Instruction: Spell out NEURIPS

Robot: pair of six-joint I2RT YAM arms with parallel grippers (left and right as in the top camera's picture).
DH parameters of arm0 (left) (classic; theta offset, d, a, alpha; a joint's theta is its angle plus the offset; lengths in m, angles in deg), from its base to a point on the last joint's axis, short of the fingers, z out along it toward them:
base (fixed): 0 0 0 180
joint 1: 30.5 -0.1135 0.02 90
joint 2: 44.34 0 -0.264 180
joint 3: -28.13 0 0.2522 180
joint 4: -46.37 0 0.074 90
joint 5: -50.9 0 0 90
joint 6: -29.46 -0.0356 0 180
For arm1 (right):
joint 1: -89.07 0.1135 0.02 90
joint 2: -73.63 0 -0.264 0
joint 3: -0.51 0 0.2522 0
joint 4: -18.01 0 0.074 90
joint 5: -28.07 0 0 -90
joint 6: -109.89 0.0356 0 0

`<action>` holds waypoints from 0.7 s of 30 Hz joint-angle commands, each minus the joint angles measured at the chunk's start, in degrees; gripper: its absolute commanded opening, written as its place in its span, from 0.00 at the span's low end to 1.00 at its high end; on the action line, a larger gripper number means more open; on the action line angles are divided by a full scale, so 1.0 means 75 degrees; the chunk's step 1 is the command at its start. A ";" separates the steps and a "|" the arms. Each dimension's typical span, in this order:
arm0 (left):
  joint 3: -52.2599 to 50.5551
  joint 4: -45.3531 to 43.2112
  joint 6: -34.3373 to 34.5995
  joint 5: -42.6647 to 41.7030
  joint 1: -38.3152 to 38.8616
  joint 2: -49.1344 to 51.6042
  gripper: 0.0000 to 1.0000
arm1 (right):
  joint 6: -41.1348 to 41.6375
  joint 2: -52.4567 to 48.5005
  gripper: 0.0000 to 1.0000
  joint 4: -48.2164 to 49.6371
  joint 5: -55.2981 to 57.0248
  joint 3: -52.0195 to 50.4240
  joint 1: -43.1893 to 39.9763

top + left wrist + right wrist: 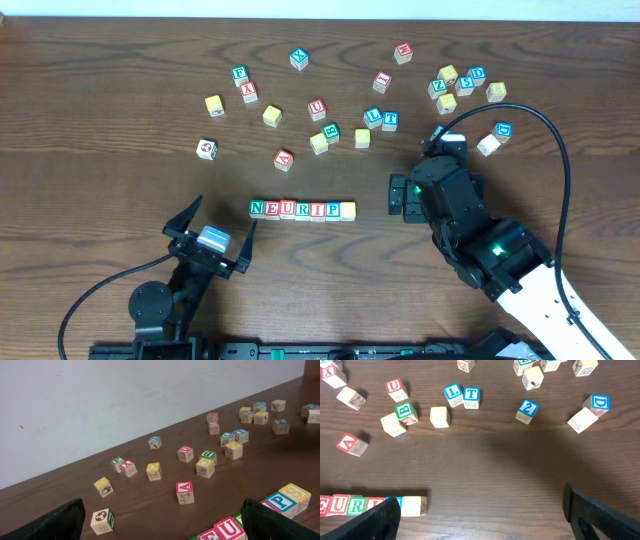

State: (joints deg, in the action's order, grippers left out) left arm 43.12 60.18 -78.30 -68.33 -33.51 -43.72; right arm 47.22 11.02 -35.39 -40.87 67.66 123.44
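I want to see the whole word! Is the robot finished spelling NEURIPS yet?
Looks finished. Done: a row of seven cubes reads N, E, U, R, I, P, and the left wrist view shows its yellow end cube is S. In hand: nothing; the left gripper and right gripper are open and empty. Left: probably nothing; the loose cubes aren't needed.

Dark wood-grain table (pixel 100 120), smooth with a faint sheen, NEURIPS cubes (pixel 302 209) between the two sets of jaws in pale smooth wood with painted faces, loose cubes (pixel 272 115) beyond alike, left gripper (pixel 227 210) matt black plastic, wall (pixel 100 400) matt white
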 commanded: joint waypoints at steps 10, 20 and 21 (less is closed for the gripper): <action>-0.0131 0.0326 0.0128 -0.0015 -0.0032 -0.0055 0.98 | -0.1658 0.1443 0.99 0.3707 0.0221 -0.1463 -0.0076; -0.0131 0.0326 0.0128 -0.0015 -0.0032 -0.0055 0.98 | -0.2879 0.4913 0.99 0.7461 -0.1728 -0.5082 -0.1955; -0.0131 0.0326 0.0128 -0.0015 -0.0032 -0.0055 0.98 | -0.3054 0.5307 0.99 0.7481 -0.1920 -0.5359 -0.2162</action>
State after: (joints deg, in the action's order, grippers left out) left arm 43.32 60.56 -78.30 -68.33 -33.51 -43.72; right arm 29.16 43.57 19.73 -48.61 33.10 111.55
